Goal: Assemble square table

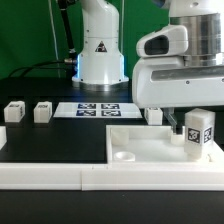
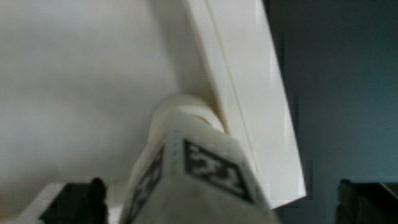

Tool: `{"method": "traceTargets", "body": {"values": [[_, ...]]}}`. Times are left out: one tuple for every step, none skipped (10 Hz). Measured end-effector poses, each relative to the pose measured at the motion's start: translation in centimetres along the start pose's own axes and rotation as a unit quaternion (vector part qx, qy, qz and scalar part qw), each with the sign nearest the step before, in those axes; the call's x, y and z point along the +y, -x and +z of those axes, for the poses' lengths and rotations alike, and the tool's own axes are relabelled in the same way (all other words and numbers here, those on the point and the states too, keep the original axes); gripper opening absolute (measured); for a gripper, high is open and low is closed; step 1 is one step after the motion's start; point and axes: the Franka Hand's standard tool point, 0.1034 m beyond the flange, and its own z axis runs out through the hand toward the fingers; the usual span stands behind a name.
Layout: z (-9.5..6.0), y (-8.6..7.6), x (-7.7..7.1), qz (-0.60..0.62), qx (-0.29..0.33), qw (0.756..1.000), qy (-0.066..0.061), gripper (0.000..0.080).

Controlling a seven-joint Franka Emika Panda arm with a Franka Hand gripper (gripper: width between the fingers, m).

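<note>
The white square slab [image 1: 150, 146] lies flat at the exterior view's right, and in the wrist view its surface [image 2: 80, 80] fills most of the picture. One tagged white leg [image 1: 199, 133] stands upright on the slab's right corner. My gripper [image 1: 190, 120] hangs just above and around it. In the wrist view the leg [image 2: 192, 160] sits between the two dark fingertips [image 2: 75, 203], with a gap on each side, so my gripper [image 2: 219, 205] is open and holds nothing. Three more legs lie on the table: two at the left [image 1: 14, 111] [image 1: 42, 111] and one behind the slab [image 1: 153, 115].
The marker board [image 1: 97, 109] lies on the black table in front of the robot base [image 1: 100, 55]. A long white border rail [image 1: 55, 176] runs along the front edge.
</note>
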Motion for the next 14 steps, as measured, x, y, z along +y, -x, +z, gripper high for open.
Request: {"method": "traceTargets", "body": {"values": [[0.10, -0.02, 0.23, -0.045, -0.001, 0.999, 0.000, 0.0649], [0.15, 0.01, 0.22, -0.081, -0.001, 0.997, 0.001, 0.0649], [0.17, 0.07, 0.10, -0.122, -0.001, 0.993, 0.004, 0.0649], [0.24, 0.16, -0.13, -0.149, -0.001, 0.989, 0.005, 0.0649], [0.26, 0.12, -0.29, -0.190, 0.004, 0.982, 0.010, 0.0649], [0.30, 0.21, -0.30, -0.206, 0.005, 0.979, 0.010, 0.0649], [0.33, 0.21, -0.24, -0.197, 0.005, 0.980, 0.009, 0.0649], [0.33, 0.21, -0.24, -0.186, 0.005, 0.982, 0.009, 0.0649], [0.35, 0.22, -0.22, -0.187, 0.005, 0.982, 0.009, 0.0536], [0.35, 0.22, -0.23, -0.171, 0.005, 0.985, 0.009, 0.0536], [0.35, 0.21, -0.18, -0.125, 0.005, 0.992, 0.008, 0.0363], [0.32, 0.10, 0.13, -0.065, 0.007, 0.998, 0.010, 0.0292], [0.32, 0.09, 0.15, -0.046, 0.007, 0.999, 0.009, 0.0292], [0.32, 0.08, 0.21, -0.002, 0.007, 1.000, 0.009, 0.0291]]}}
